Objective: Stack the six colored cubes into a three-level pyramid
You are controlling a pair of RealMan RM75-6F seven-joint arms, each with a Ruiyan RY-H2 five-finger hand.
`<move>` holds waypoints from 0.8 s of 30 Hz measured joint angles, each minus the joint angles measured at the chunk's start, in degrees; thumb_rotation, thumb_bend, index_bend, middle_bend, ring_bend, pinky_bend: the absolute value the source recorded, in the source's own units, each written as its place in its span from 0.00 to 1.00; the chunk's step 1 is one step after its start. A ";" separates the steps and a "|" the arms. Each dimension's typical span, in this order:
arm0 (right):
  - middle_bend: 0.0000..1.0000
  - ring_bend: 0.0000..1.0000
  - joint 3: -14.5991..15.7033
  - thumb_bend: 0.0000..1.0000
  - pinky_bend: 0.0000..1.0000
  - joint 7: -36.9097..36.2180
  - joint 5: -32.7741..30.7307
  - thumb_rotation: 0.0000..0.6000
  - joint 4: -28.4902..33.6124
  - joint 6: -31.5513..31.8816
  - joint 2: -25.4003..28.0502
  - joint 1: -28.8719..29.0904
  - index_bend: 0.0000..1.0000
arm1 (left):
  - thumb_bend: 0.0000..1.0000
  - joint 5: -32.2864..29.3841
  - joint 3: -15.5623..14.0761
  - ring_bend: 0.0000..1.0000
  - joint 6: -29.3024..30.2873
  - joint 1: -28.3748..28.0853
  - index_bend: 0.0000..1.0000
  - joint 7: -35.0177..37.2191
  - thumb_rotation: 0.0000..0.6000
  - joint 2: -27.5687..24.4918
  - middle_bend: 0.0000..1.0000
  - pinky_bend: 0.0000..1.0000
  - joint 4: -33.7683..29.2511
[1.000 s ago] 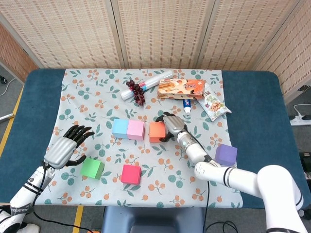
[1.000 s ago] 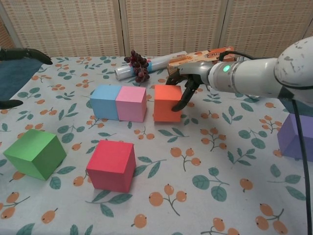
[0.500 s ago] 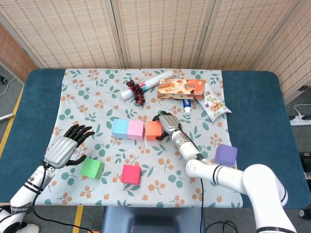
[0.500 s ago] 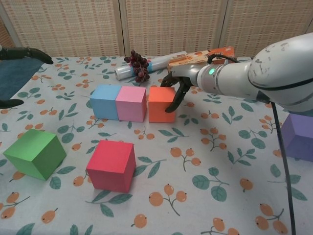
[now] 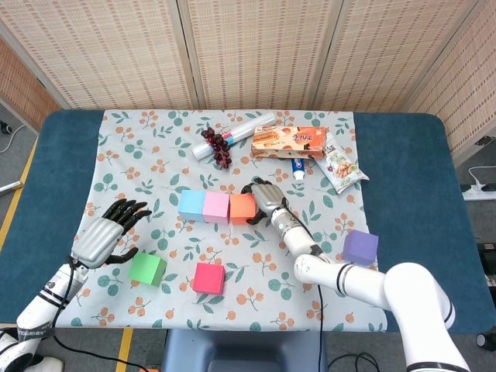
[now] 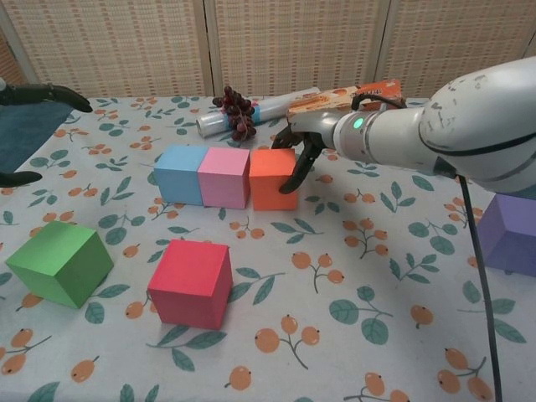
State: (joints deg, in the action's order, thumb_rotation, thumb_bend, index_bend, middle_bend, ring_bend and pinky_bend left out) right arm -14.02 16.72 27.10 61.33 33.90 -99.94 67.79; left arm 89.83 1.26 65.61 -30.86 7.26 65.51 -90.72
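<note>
three cubes sit in a row on the flowered cloth (image 5: 139, 155) that covers the middle of the counter (image 5: 62, 155): the blue cube (image 5: 191, 204) on the left, the pink cube (image 5: 216, 207) touching it in the middle, and the orange cube (image 5: 243, 208) at the right end, touching or all but touching the pink one. the right hand (image 5: 266, 197) rests against the orange cube's right side, its dark thumb on the front face and its fingers behind the cube; it grips the cube between thumb and fingers, and nothing is lifted. in the chest view the forearm reaches in from the right with a green light showing on the wrist.

the green cube (image 5: 147, 269) lies near the front left of the cloth, the red cube (image 5: 208, 277) to its right, well apart from the row. the purple cube (image 5: 360, 247) stands alone near the cloth's right edge. no cube is on top of another.

the left hand (image 5: 105, 235) hovers over the left edge of the cloth, just behind the green cube, released, fingers spread and holding nothing.

at the back of the cloth lie a bunch of dark grapes (image 5: 218, 145) on a rolled tube (image 5: 232, 136), a biscuit box (image 5: 288, 142) and a snack packet (image 5: 342, 168).
</note>
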 measured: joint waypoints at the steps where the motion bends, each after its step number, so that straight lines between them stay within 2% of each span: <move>1: 0.21 0.01 0.01 0.10 0.11 0.02 0.00 1.00 0.21 0.16 0.13 -0.05 0.34 | 0.33 0.03 0.02 0.00 -0.04 -0.03 0.14 0.00 1.00 -0.01 0.06 0.05 0.03; 24: 0.21 0.01 -0.53 0.10 0.11 -0.36 -1.82 1.00 0.20 0.24 -0.48 0.47 0.34 | 0.33 0.26 -0.05 0.00 -0.25 0.15 0.14 0.89 1.00 0.19 0.06 0.05 0.63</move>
State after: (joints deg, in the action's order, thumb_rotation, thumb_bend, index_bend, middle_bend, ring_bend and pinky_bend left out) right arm -14.55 16.35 25.28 61.53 34.14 -100.42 68.26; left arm 90.09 1.21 65.35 -30.71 8.15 65.70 -90.09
